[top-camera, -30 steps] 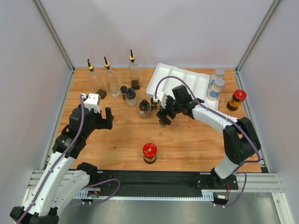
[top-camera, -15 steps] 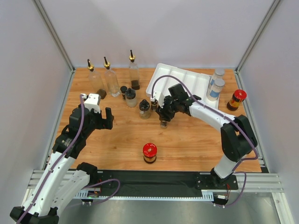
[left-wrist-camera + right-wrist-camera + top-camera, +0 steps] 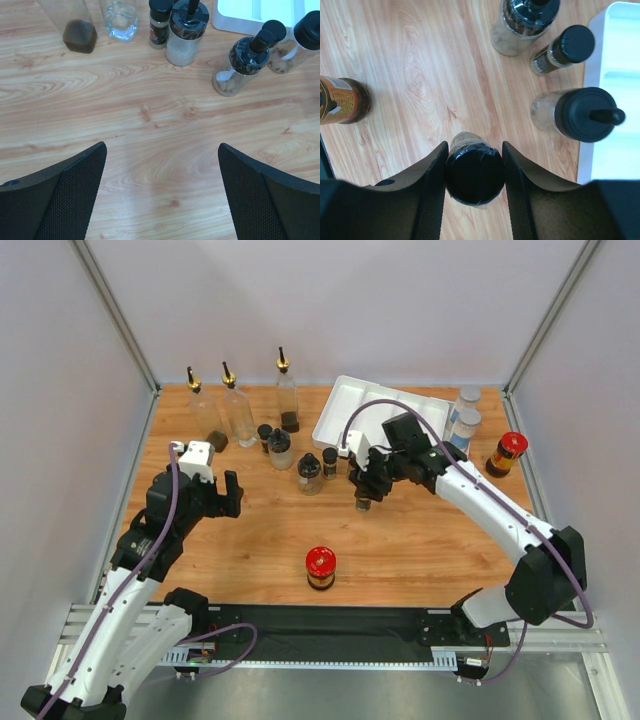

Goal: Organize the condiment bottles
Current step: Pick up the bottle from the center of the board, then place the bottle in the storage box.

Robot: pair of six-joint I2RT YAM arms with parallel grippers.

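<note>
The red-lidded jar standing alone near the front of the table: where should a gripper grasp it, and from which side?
Take the red-lidded jar by its round lid, coming straight down from above. It stands upright, lid facing up, with bare table all around, so jaws should fit at any angle.

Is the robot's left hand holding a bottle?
No, the left gripper is wide open, and only the wooden table shows between its jaws.

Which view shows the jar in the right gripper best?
Right wrist: the black-capped jar fills the gap between the fingers. The top view shows it tiny under the right gripper; left wrist does not show it.
</note>
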